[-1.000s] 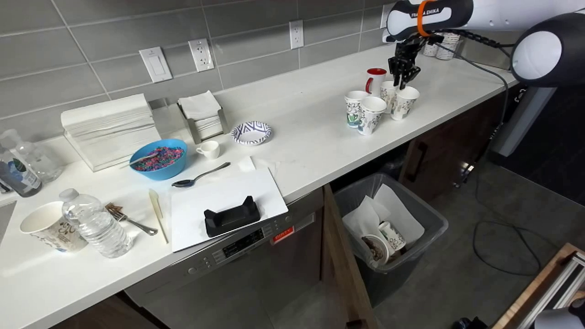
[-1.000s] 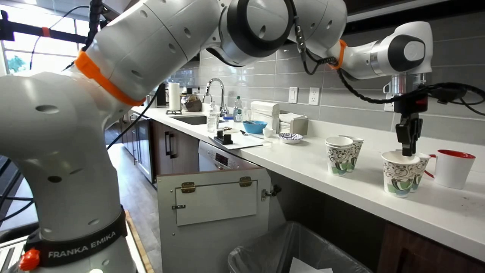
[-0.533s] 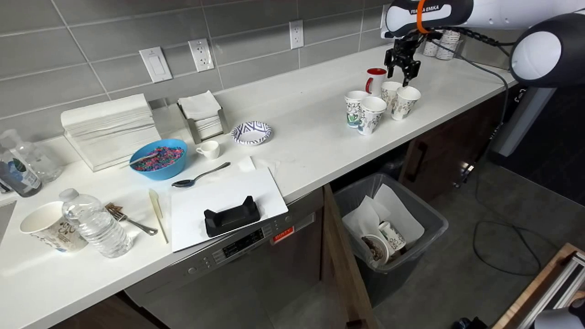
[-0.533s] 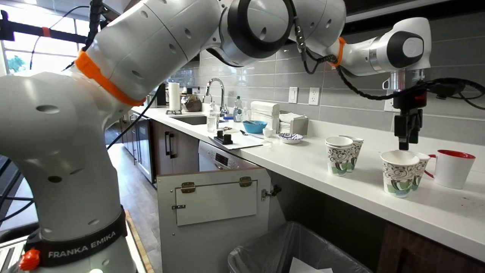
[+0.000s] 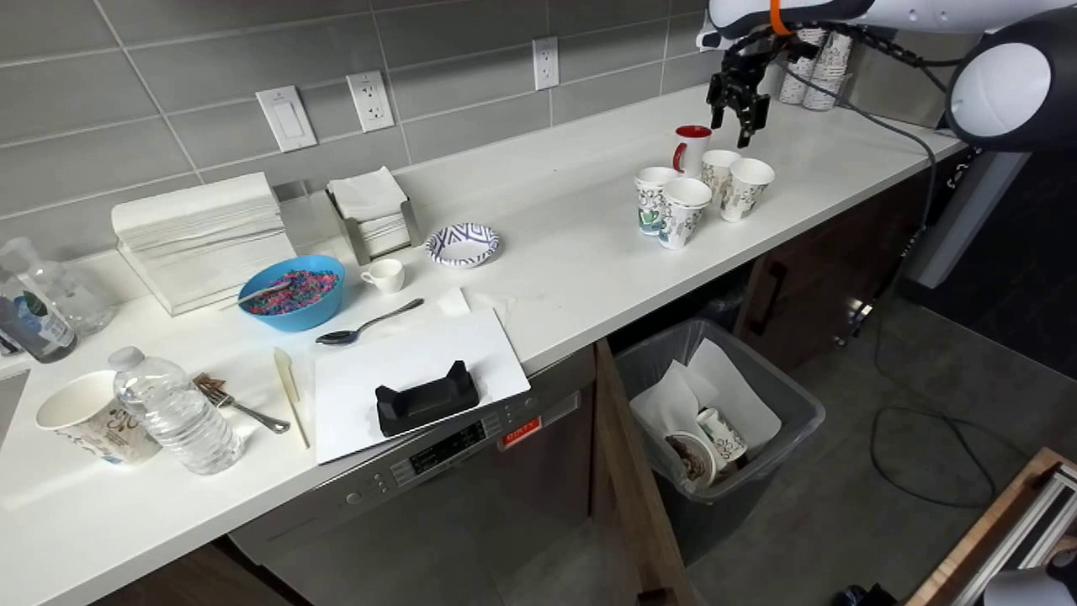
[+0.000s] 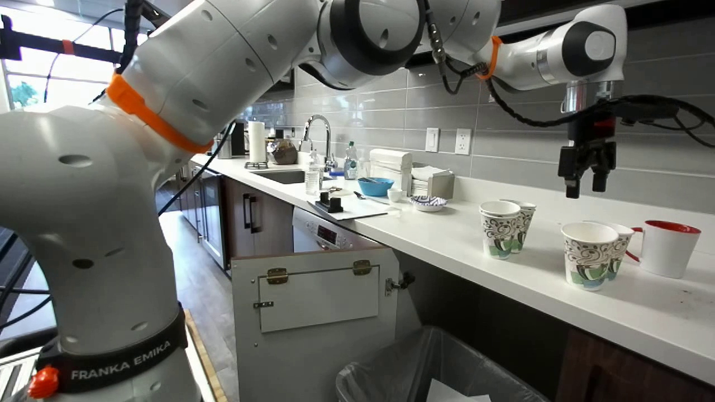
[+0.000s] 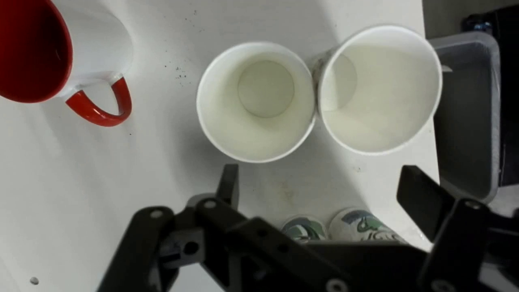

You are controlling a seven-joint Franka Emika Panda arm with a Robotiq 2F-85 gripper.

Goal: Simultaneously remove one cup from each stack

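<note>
while your gripper hangs higher than the red-lined mug, its fingers spread well apart, one printed cup stands upright just beside that mug. a second cup stands past it, from the mug toward the edge of the counter; you see a single rim on each. farther from the mug, you have a stack with layered rims, and just beside it another stack. well apart from the mug lies a patterned bowl, then, even farther, a blue bowl.

2 short cup stacks, 2 small printed cups standing singly, 1 red-handled mug, 1 blue bowl
</note>
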